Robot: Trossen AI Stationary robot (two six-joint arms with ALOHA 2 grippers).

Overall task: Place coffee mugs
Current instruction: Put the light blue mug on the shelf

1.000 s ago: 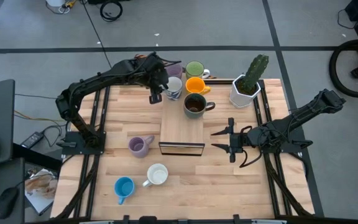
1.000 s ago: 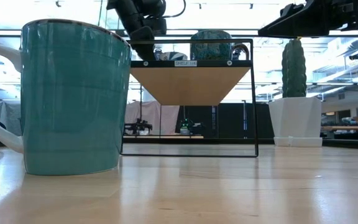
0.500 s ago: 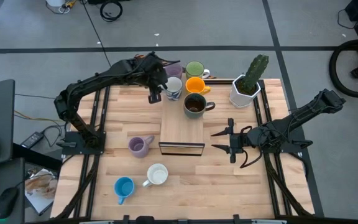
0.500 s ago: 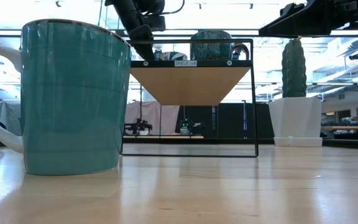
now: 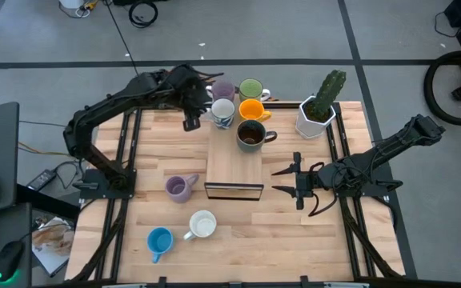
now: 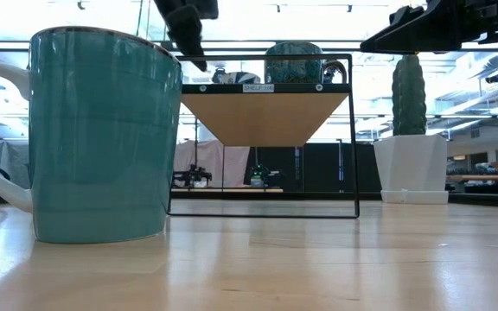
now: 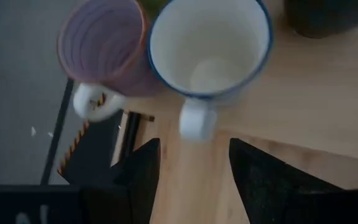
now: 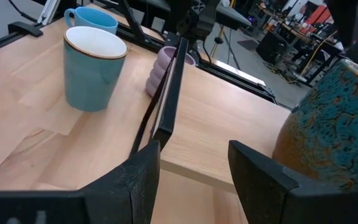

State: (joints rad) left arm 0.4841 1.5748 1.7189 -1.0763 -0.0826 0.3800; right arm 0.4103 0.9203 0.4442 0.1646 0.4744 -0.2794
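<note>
Our left tool (image 5: pixel 189 122), fingers apart and empty, hangs beside the white-grey patterned mug (image 5: pixel 222 111).
We judge it hard, slippery, breakable; grip the rim.

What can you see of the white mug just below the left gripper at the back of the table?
The white mug stands upright and empty at the table's far edge, on the shelf's back end. It looks ceramic: white inside, thin blue rim, stubby white handle pointing toward the left gripper, whose fingers are open and clear of it. A lilac mug sits pressed against one side; the orange mug is close on the other.
</note>
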